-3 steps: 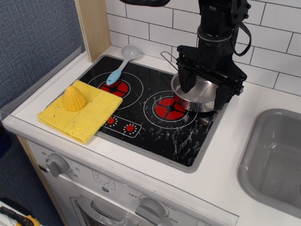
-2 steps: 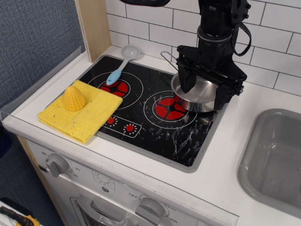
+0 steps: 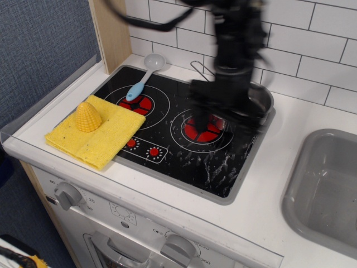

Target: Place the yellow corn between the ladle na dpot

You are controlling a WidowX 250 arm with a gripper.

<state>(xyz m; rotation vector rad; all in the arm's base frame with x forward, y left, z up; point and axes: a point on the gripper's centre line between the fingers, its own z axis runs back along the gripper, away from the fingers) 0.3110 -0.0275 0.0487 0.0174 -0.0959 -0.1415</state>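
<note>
The yellow corn (image 3: 88, 116) stands upright on a flat yellow cloth (image 3: 103, 139) at the front left of the stove. The ladle (image 3: 146, 73) lies at the back left, its pale bowl towards the wall and its blue handle over the left burner. The steel pot (image 3: 262, 99) sits at the back right of the cooktop, partly hidden by my arm, and its wire handle (image 3: 199, 69) points left. My gripper (image 3: 223, 109) is motion-blurred above the right burner, left of the pot and far from the corn. Its jaws look spread and empty.
The black cooktop (image 3: 223, 167) has two red burners. A grey sink (image 3: 329, 184) lies at the right. A tiled wall stands behind and a wooden post (image 3: 111, 30) at the back left. Oven knobs line the front.
My gripper has moved left and forward off the pot, which now shows on its right. Corn, cloth and ladle have not moved.
</note>
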